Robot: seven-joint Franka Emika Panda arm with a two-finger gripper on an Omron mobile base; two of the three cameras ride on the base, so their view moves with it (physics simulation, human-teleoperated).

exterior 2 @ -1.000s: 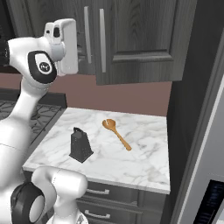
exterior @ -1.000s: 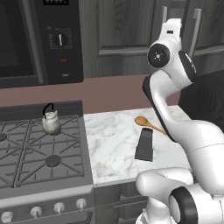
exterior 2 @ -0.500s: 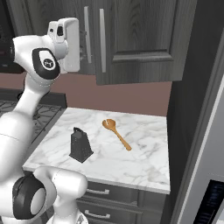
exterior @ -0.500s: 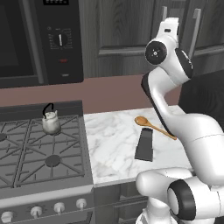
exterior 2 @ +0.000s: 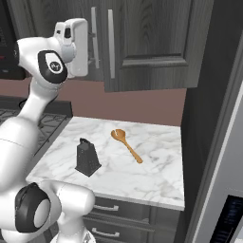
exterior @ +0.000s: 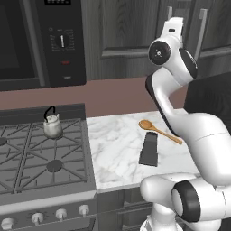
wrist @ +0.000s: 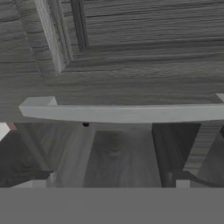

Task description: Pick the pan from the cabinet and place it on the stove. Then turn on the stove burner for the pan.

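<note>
The cabinet (exterior: 122,36) (exterior 2: 152,42) hangs above the counter with the right door ajar, but the pan is hidden. My gripper (wrist: 109,179) is raised against the left door and stands open. In the hand view the silver bar handle (wrist: 122,113) runs across just beyond the two fingertips (wrist: 37,177), level with the gap between them and untouched. From the right base view my hand (exterior 2: 76,47) sits just left of the two handles (exterior 2: 93,38). The stove (exterior: 45,167) lies at lower left with a small silver kettle (exterior: 52,126) on a back grate.
On the marble counter (exterior: 113,149) lie a wooden spoon (exterior: 158,130) (exterior 2: 126,144) and a dark box grater (exterior: 149,149) (exterior 2: 87,157). A black microwave (exterior: 40,40) hangs over the stove. Silver knobs (exterior: 58,215) line the stove front. A tall dark panel (exterior 2: 209,118) bounds the right.
My hand has edged slightly closer to the cabinet door handles. The jaws have stayed open and nothing on the counter or stove has moved.
</note>
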